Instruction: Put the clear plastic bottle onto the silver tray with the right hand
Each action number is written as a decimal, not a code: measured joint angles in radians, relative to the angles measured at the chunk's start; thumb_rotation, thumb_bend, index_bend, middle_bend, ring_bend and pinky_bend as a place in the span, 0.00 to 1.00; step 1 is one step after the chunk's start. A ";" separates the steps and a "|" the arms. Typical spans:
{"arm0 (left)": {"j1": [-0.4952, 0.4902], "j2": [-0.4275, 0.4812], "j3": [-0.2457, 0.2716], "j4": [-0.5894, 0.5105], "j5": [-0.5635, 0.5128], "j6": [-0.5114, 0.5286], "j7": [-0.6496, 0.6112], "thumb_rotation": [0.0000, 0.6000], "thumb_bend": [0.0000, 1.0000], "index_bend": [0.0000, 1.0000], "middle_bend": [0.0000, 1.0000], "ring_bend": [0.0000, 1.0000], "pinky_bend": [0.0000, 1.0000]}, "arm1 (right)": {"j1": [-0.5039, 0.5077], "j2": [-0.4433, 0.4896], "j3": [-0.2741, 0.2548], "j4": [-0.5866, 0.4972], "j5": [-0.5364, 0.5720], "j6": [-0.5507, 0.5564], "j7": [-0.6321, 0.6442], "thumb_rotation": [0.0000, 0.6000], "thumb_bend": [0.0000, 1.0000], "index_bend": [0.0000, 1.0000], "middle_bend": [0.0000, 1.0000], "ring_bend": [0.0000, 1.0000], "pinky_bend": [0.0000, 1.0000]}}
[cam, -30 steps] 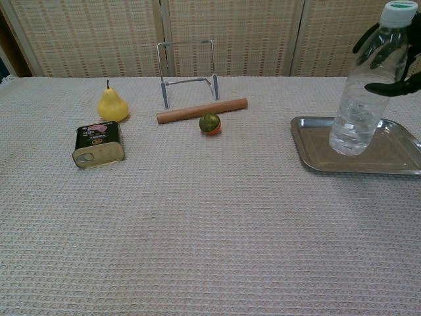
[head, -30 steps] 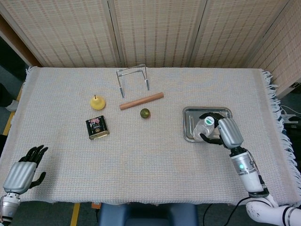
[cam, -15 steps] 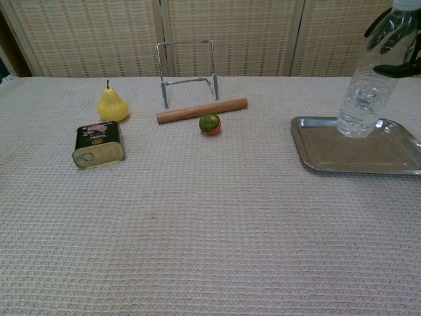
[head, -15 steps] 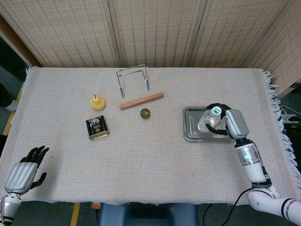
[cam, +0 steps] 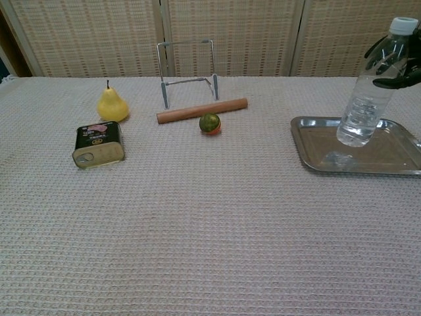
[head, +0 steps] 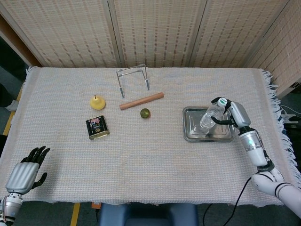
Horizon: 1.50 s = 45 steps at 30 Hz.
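Woven reed panels behind, table under a pale waffle-weave cloth (head: 150,155). Right hand (head: 233,114) at the far right edge, dark fingers (cam: 381,47) wrapped around the upper part of the clear plastic bottle (cam: 368,99), just below the white cap. Bottle tilted, cap leaning toward the hand, base pointing away to the hand's left. Base over the silver tray (cam: 316,161) in the chest view, apparently just clear of the tray floor; contact cannot be told. Tray lying directly under and to the left of the hand.

Further left of the hand, well apart from the tray: small green-and-orange ball (head: 145,113), wooden rod (head: 141,101) just behind it, wire rack (head: 132,77) standing behind the rod. Beyond these, yellow pear (head: 97,102) and dark flat tin (head: 97,127), near each other.

Left hand (head: 23,173) at the opposite near corner of the table, far from everything, fingers spread apart, holding nothing.
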<state>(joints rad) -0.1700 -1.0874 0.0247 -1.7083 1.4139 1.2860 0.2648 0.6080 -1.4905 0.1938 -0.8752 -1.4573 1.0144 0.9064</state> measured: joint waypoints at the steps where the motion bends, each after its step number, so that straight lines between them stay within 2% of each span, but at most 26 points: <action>1: 0.000 0.000 0.000 0.000 -0.001 0.000 0.001 1.00 0.42 0.04 0.01 0.02 0.30 | 0.004 -0.008 -0.007 0.020 -0.006 -0.004 0.019 1.00 0.04 0.61 0.49 0.33 0.54; 8: -0.002 0.001 0.001 -0.003 -0.005 -0.005 0.004 1.00 0.42 0.04 0.01 0.02 0.30 | 0.017 -0.044 -0.052 0.106 -0.040 -0.009 0.094 1.00 0.04 0.59 0.49 0.32 0.54; 13: -0.005 0.000 0.000 -0.002 -0.009 -0.009 0.005 1.00 0.42 0.04 0.01 0.02 0.30 | 0.017 -0.041 -0.072 0.108 -0.056 0.003 0.100 1.00 0.04 0.47 0.47 0.24 0.48; 19: -0.006 0.002 0.000 -0.004 -0.014 -0.012 0.003 1.00 0.42 0.04 0.01 0.02 0.30 | 0.016 -0.017 -0.093 0.075 -0.075 0.015 0.108 1.00 0.04 0.28 0.28 0.04 0.32; 23: -0.006 0.004 -0.001 -0.004 -0.017 -0.013 -0.001 1.00 0.43 0.04 0.01 0.02 0.30 | 0.012 0.012 -0.110 0.032 -0.089 0.024 0.089 1.00 0.04 0.05 0.12 0.00 0.22; 25: -0.006 0.005 -0.001 -0.004 -0.017 -0.013 -0.003 1.00 0.42 0.04 0.01 0.02 0.30 | 0.010 0.026 -0.115 0.010 -0.093 0.030 0.072 1.00 0.04 0.00 0.06 0.00 0.18; 29: -0.006 0.007 -0.001 -0.005 -0.016 -0.011 -0.007 1.00 0.43 0.04 0.01 0.02 0.30 | -0.001 0.060 -0.126 -0.048 -0.099 0.049 0.025 1.00 0.04 0.00 0.00 0.00 0.15; 37: -0.004 0.011 -0.001 -0.005 -0.013 -0.006 -0.021 1.00 0.43 0.04 0.01 0.03 0.30 | -0.034 0.132 -0.146 -0.150 -0.114 0.105 -0.096 1.00 0.03 0.00 0.00 0.00 0.01; 40: -0.002 0.014 -0.002 -0.005 -0.013 -0.002 -0.029 1.00 0.43 0.04 0.01 0.03 0.30 | -0.066 0.161 -0.146 -0.198 -0.109 0.152 -0.192 1.00 0.03 0.00 0.00 0.00 0.00; 45: 0.001 0.018 -0.002 -0.005 -0.010 0.003 -0.039 1.00 0.43 0.04 0.01 0.03 0.30 | -0.161 0.200 -0.147 -0.310 -0.089 0.291 -0.459 1.00 0.03 0.00 0.00 0.00 0.00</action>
<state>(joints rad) -0.1686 -1.0698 0.0228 -1.7132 1.4042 1.2893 0.2255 0.4472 -1.2900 0.0469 -1.1850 -1.5464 1.3050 0.4473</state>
